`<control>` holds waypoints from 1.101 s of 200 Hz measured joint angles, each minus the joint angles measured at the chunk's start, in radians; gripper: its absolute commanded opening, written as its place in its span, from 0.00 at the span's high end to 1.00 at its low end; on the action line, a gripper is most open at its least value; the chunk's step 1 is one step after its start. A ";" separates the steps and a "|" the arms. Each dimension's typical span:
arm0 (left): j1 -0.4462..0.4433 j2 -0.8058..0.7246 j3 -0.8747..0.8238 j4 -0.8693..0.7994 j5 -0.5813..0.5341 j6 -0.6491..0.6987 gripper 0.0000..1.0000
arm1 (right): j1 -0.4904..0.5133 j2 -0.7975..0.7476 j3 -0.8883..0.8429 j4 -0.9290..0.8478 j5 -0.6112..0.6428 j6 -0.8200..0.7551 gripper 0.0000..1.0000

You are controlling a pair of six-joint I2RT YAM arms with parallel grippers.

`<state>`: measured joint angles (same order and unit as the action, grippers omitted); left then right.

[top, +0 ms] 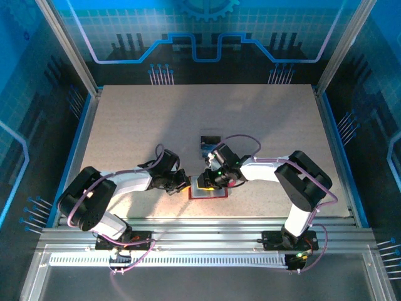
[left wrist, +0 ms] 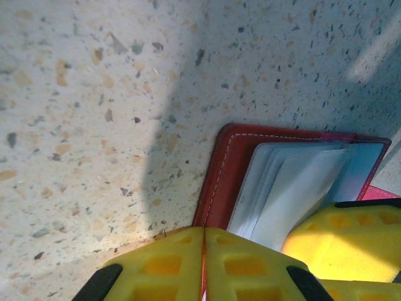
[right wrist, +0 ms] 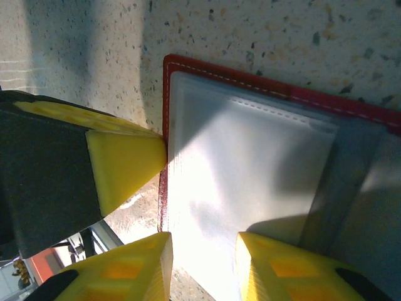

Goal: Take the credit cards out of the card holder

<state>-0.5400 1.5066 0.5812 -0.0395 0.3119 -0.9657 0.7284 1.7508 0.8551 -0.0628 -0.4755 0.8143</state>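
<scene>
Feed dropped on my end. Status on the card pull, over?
Left gripper shut on the card holder edge. Right gripper part-open over the pale pockets. Small dark item beyond the holder, not blocking.

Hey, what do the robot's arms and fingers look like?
The left arm and right arm have white links with black joints and purple cables looping alongside. The fingers are yellow pads with square dimples on black mounts. A green light glows at the right wrist.

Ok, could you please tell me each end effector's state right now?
Left end effector: closed on the card holder, pinching its red edge.
Right end effector: open above the card holder.
</scene>
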 measured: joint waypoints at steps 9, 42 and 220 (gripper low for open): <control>0.000 0.000 0.000 0.000 0.000 0.000 0.91 | 0.000 0.000 0.003 -0.008 0.004 -0.003 0.67; 0.000 0.003 0.001 0.000 0.000 0.003 0.91 | 0.000 -0.008 0.003 -0.026 0.019 -0.010 0.67; 0.000 -0.045 0.068 -0.099 -0.004 0.032 0.79 | -0.049 -0.043 -0.173 0.250 -0.084 0.081 0.68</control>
<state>-0.5404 1.4620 0.6487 -0.1387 0.3077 -0.9340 0.6792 1.7073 0.6819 0.1875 -0.5594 0.8951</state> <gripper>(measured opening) 0.184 0.319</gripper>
